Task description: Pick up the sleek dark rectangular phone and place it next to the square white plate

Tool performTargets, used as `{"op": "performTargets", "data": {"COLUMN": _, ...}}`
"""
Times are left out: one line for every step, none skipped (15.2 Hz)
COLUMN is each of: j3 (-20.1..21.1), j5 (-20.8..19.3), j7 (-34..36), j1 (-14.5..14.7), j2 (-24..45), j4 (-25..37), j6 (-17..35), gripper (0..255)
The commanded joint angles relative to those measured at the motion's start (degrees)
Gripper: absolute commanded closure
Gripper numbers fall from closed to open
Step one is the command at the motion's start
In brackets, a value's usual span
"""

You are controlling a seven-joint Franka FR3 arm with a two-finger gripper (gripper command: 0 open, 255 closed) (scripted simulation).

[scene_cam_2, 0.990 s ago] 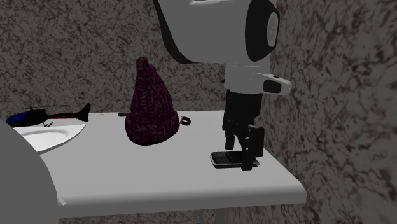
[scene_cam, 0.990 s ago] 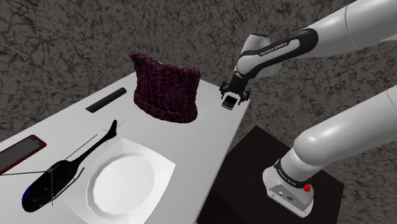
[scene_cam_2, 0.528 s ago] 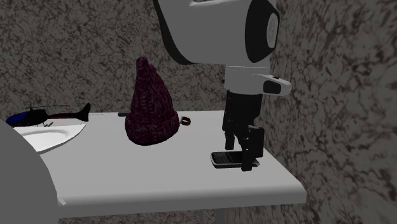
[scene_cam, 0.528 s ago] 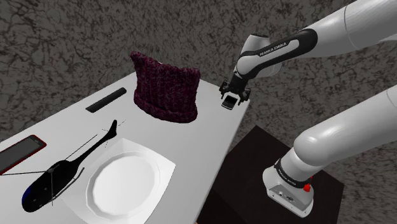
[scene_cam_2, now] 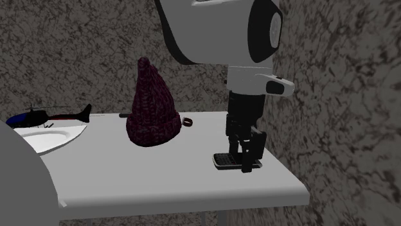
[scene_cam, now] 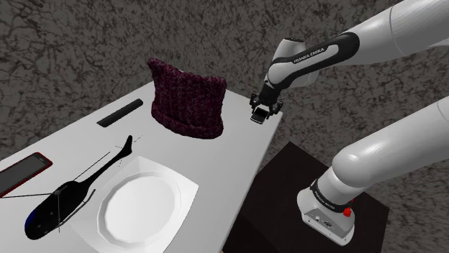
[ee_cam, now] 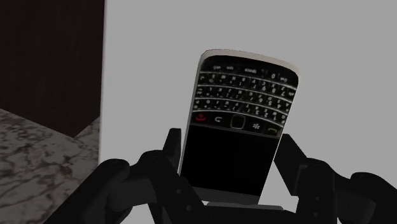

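Note:
My black gripper (ee_cam: pixel 230 149) is shut on a dark phone (ee_cam: pixel 242 95) with a keypad and a pale rim, its fingers (ee_cam: pixel 172 149) pressing the phone's long sides. The phone (scene_cam_2: pixel 222 159) lies flat on the white table (scene_cam_2: pixel 160 173) near its corner, under the gripper (scene_cam_2: pixel 241 160). In the shoulder view the gripper (scene_cam: pixel 259 115) points down at the table's edge by the stand. The square white plate (scene_cam: pixel 144 201) sits near the front of the table, far from the gripper. A slim dark slab (scene_cam: pixel 120 113) lies beyond the knitted hat.
A dark red knitted hat (scene_cam: pixel 186 100) stands between gripper and plate. A black and blue toy helicopter (scene_cam: pixel 65 198) lies beside the plate. A red-edged phone (scene_cam: pixel 24 172) is at the shoulder view's left. The dark stand (scene_cam: pixel 288 162) is beside the table's edge.
The fingers have closed in from wide apart onto the sides of the keypad phone. The arm and the phone have stayed in place.

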Motion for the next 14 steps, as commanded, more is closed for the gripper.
{"op": "performTargets", "data": {"j3": 0.05, "j5": 0.03, "j7": 0.00, "j1": 0.04, "j2": 0.07, "j4": -0.05, "j6": 0.06, "gripper": 255}}
{"op": "performTargets", "data": {"j3": 0.03, "j5": 0.02, "j7": -0.02, "j1": 0.04, "j2": 0.13, "j4": -0.02, "j6": 0.09, "gripper": 255}}
{"op": "performTargets", "data": {"j3": 0.01, "j5": -0.04, "j7": 0.05, "j1": 0.02, "j2": -0.53, "j4": 0.28, "j6": -0.85, "gripper": 255}}
{"op": "performTargets", "data": {"j3": -0.01, "j5": -0.10, "j7": 0.11, "j1": 0.00, "j2": -1.15, "j4": 0.60, "j6": -1.80, "gripper": 255}}
{"op": "performTargets", "data": {"j3": -0.03, "j5": -0.15, "j7": 0.18, "j1": -0.02, "j2": -1.76, "j4": 0.93, "j6": -2.74, "gripper": 255}}
{"op": "performTargets", "data": {"j3": -0.06, "j5": -0.21, "j7": 0.24, "j1": -0.04, "j2": -2.35, "j4": 1.28, "j6": -3.67, "gripper": 255}}
{"op": "performTargets", "data": {"j3": -0.08, "j5": -0.26, "j7": 0.30, "j1": -0.06, "j2": -2.92, "j4": 1.64, "j6": -4.60, "gripper": 255}}
{"op": "performTargets", "data": {"j3": -0.10, "j5": -0.31, "j7": 0.36, "j1": -0.08, "j2": -3.47, "j4": 2.01, "j6": -5.53, "gripper": 255}}
{"op": "performTargets", "data": {"j3": -0.12, "j5": -0.36, "j7": 0.42, "j1": -0.10, "j2": -4.01, "j4": 2.39, "j6": -6.45, "gripper": 255}}
{"op": "performTargets", "data": {"j3": -0.14, "j5": -0.41, "j7": 0.47, "j1": -0.11, "j2": -4.53, "j4": 2.79, "j6": -7.36, "gripper": 255}}
{"op": "performTargets", "data": {"j3": -0.17, "j5": -0.46, "j7": 0.53, "j1": -0.13, "j2": -5.03, "j4": 3.20, "j6": -8.28, "gripper": 255}}
{"op": "performTargets", "data": {"j3": -0.19, "j5": -0.51, "j7": 0.59, "j1": -0.15, "j2": -5.51, "j4": 3.63, "j6": -9.18, "gripper": 255}}
{"op": "performTargets", "data": {"j3": -0.22, "j5": -0.56, "j7": 0.64, "j1": -0.16, "j2": -5.98, "j4": 4.07, "j6": -10.08, "gripper": 255}}
{"op": "performTargets", "data": {"j3": -0.24, "j5": -0.60, "j7": 0.69, "j1": -0.18, "j2": -6.42, "j4": 4.51, "j6": -10.98, "gripper": 255}}
